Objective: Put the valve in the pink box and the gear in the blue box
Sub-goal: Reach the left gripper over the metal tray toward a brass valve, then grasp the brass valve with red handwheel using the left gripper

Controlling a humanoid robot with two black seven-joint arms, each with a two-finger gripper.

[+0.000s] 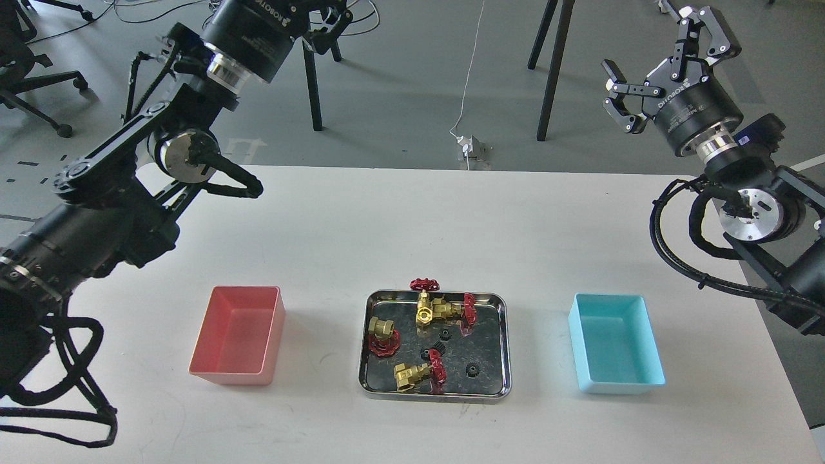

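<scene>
along the desk's near edge sit three containers in a row: pink box (pixel 237 335) toward the near-left corner, steel tray (pixel 436 345) at centre, blue box (pixel 615 351) toward the near-right corner, all apart from one another. four valves lie in the tray, one valve (pixel 419 375) at its near edge, two touching at its far edge, one by its left wall, with three black gears between them, one gear (pixel 472 370) near its near-right corner. right gripper (pixel 651 71) hangs beyond the desk's far-right corner with fingers spread and holding nothing; left gripper (pixel 325 22) is beyond the far-left corner, cut by the frame's top, state cannot be told.
</scene>
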